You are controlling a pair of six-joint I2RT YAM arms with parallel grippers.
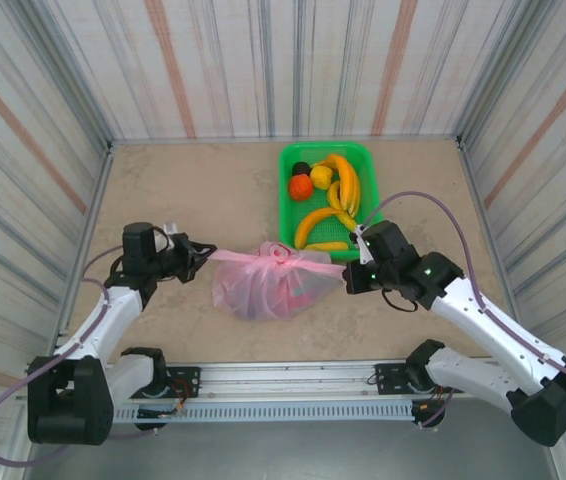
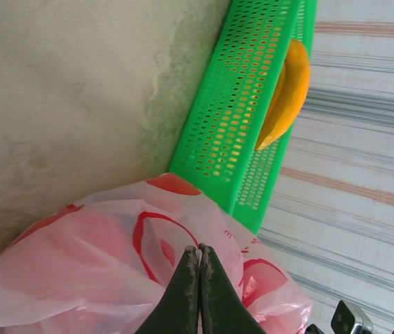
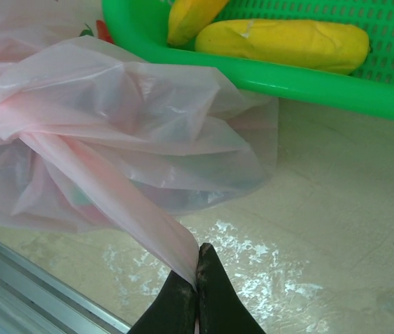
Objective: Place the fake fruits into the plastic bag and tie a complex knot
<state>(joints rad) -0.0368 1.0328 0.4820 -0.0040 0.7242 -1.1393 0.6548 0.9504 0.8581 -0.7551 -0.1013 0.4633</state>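
The pink plastic bag point(image 1: 263, 285) lies bulging in the middle of the table, its handles crossed in a knot point(image 1: 281, 254) on top. One handle strip runs left to my left gripper point(image 1: 203, 257), the other runs right to my right gripper point(image 1: 348, 275). In the left wrist view my gripper point(image 2: 198, 249) is shut, a sliver of the bag point(image 2: 99, 264) pinched at its tips. My right gripper point(image 3: 197, 254) is shut on a taut pink handle strip point(image 3: 113, 188). Fake fruits, yellow bananas point(image 1: 341, 195), a red-orange one point(image 1: 300, 186) and a dark one point(image 1: 302, 168), lie in the green basket.
The green mesh basket point(image 1: 284, 210) stands just behind the bag, close to my right gripper; its rim point(image 3: 308, 83) and wall point(image 2: 239, 125) show in the wrist views. Striped walls enclose the table, and a metal rail point(image 1: 283, 385) runs along the near edge.
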